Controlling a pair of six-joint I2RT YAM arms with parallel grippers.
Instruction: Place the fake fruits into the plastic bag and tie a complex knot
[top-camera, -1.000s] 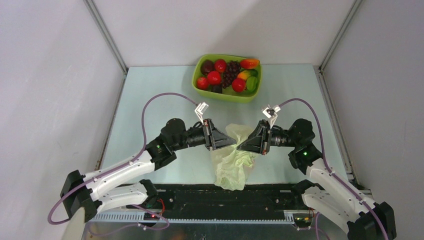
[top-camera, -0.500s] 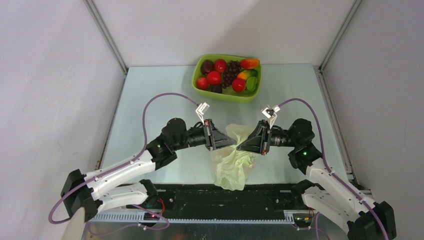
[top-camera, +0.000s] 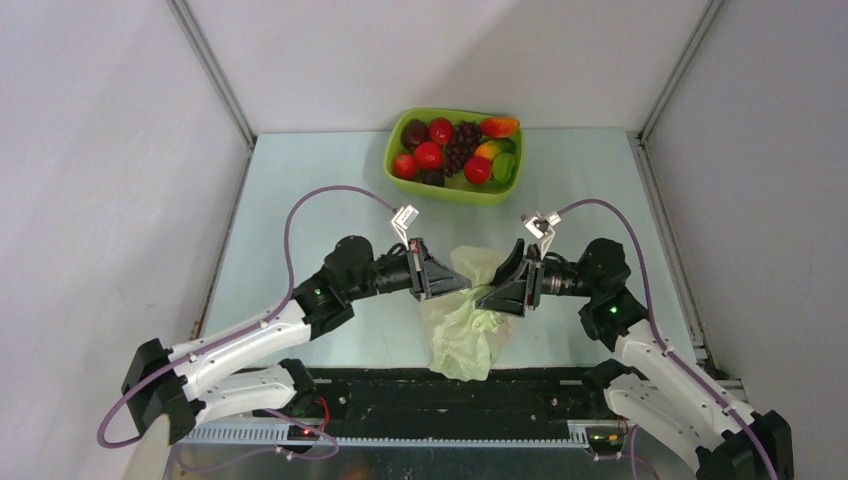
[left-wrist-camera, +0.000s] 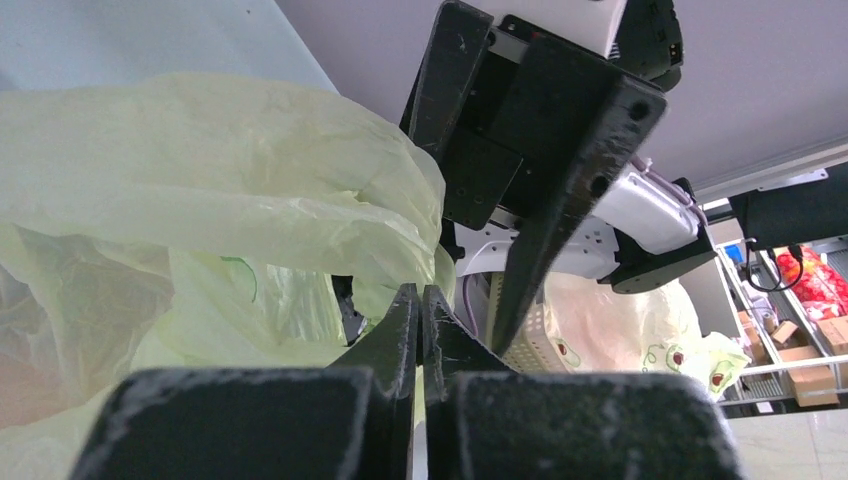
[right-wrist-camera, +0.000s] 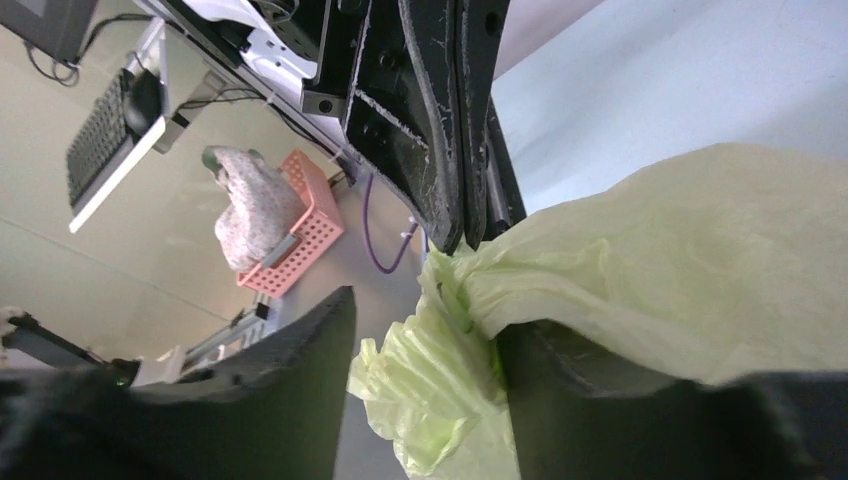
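The plastic bag (top-camera: 462, 325) hangs limp and pale yellow-green between my two grippers near the table's front. My left gripper (top-camera: 463, 285) is shut, pinching the bag's upper edge (left-wrist-camera: 200, 180); a thin strip of film shows between its jaws (left-wrist-camera: 421, 292). My right gripper (top-camera: 488, 297) faces it, open, with a crumpled fold of the bag (right-wrist-camera: 440, 390) loose between its fingers (right-wrist-camera: 425, 320). The fake fruits (top-camera: 428, 155) lie in the lime-green tray (top-camera: 452, 192) at the back: red apples, grapes (top-camera: 462, 146), a plum. No knot shows in any view.
The tray stands against the back edge, between the two slanted frame posts. Purple cables (top-camera: 320, 195) arch over each arm. A black rail (top-camera: 430, 390) runs along the near edge below the bag. Grey walls close in left and right.
My right gripper has opened and let go of the bag. My left gripper has closed fully on the bag's edge. Both arms have stayed nearly in place.
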